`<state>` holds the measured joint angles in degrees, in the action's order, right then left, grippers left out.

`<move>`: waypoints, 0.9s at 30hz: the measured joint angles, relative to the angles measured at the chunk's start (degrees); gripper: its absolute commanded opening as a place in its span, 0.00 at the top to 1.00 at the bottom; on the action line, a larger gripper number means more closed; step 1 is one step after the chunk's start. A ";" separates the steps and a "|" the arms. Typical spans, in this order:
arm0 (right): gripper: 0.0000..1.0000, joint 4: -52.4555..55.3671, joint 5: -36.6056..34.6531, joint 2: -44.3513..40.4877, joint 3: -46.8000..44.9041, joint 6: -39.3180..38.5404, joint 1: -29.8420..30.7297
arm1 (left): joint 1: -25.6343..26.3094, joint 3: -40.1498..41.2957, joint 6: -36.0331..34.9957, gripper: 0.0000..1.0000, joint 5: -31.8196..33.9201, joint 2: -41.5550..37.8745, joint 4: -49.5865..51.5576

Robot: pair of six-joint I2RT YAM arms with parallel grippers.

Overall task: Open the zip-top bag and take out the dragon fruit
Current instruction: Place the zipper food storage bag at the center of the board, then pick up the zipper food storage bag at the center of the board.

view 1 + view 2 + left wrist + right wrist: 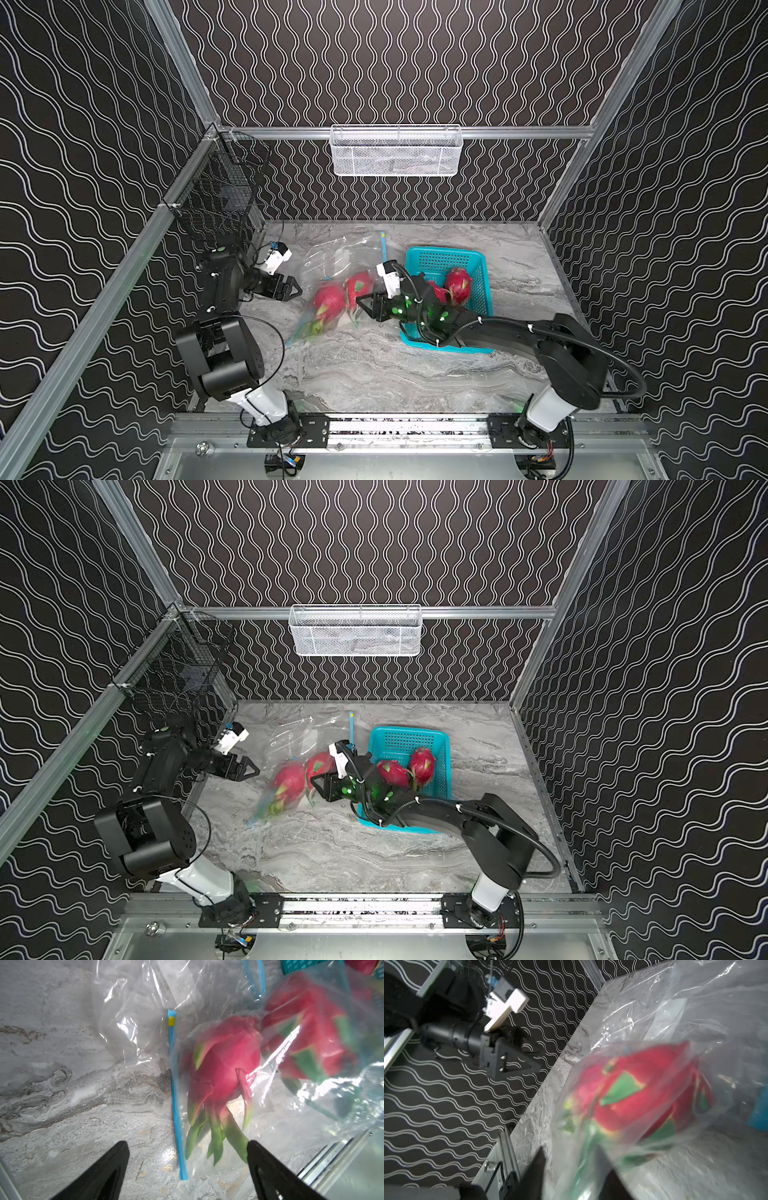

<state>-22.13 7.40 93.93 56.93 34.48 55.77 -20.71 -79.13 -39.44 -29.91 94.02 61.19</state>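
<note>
A clear zip-top bag [332,257] [295,737] lies on the marble table, two dragon fruits [328,297] [358,286] inside it. The left wrist view shows its blue zip strip [175,1105], the yellow slider [171,1021] and a bagged dragon fruit [226,1064]. My left gripper [293,291] [187,1142] hovers open just left of the bag, touching nothing. My right gripper [365,309] [570,1149] is at the bag's right edge, jaws apart, with bag film lying between them and over one finger. A dragon fruit [633,1093] sits just ahead of it, inside the plastic.
A teal basket [482,291] [444,771] stands right of the bag with two dragon fruits [422,764] [392,773] in it; my right arm reaches across it. A white mesh basket [395,151] hangs on the back wall, a black wire basket [216,187] on the left rail.
</note>
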 measured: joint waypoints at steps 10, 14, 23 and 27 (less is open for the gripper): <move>0.39 15.39 -2.62 -3.58 -3.65 -0.39 1.62 | 4.90 3.69 -2.71 0.10 5.14 1.95 -0.04; 0.41 18.58 -3.45 -6.08 -5.92 -0.66 1.66 | 4.87 2.99 -2.05 0.10 7.80 4.42 -2.56; 0.37 15.06 -3.19 -7.91 -9.27 -2.05 0.48 | 5.07 -0.61 0.15 0.24 6.91 13.27 -3.67; 0.37 17.49 -3.63 -9.70 -9.18 -2.60 -0.04 | 5.62 -1.95 0.39 0.40 4.94 17.64 -3.45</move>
<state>-4.64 3.77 84.23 47.75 31.88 55.72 -15.09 -81.08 -39.05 -24.97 111.66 57.74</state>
